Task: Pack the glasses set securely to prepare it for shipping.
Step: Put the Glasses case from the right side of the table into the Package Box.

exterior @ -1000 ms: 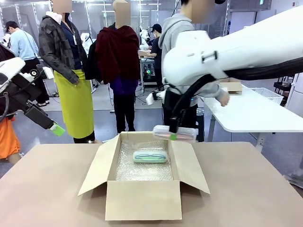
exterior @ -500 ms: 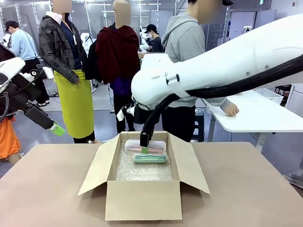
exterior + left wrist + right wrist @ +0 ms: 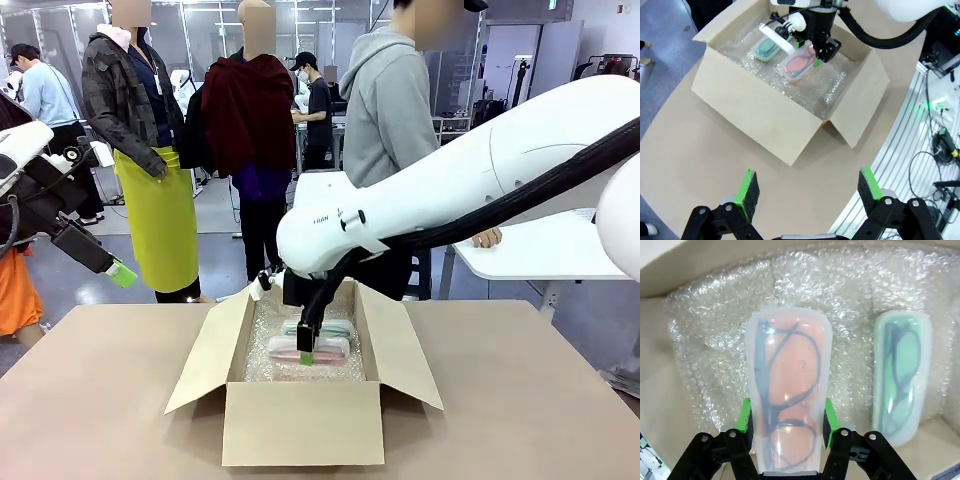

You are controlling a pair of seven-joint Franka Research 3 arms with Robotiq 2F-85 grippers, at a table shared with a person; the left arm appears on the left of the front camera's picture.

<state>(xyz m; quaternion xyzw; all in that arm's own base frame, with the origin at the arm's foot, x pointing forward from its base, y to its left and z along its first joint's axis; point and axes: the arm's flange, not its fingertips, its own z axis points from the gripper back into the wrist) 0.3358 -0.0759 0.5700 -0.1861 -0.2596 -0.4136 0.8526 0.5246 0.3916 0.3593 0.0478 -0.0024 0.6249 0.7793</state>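
Cases of the glasses set are both inside the open cardboard box (image 3: 300,425): the pale pink case (image 3: 788,390) is pinched across its narrow width between the green pads of the right claw (image 3: 786,412), the jaws closed to a narrow gap that the case fills, with dark frames showing through its cloudy shell. In the right wrist view the pale mint-green case (image 3: 897,385) lies flat on the bubble wrap (image 3: 840,290) just beside it, parallel, with a strip of wrap between the two. From the front, the pink case sits low in the box on the robot's side of the mint one, the claw reaching straight down onto it; whether the pink case already rests on the wrap I cannot tell. The box stands on the tan table (image 3: 100,400) with its flaps folded outward. The left claw (image 3: 807,187) has its jaws spread wide and grips nothing; in the front view it hangs raised off the table's left edge, well apart from the box, and its wrist camera looks down over the table at the box and the right arm.
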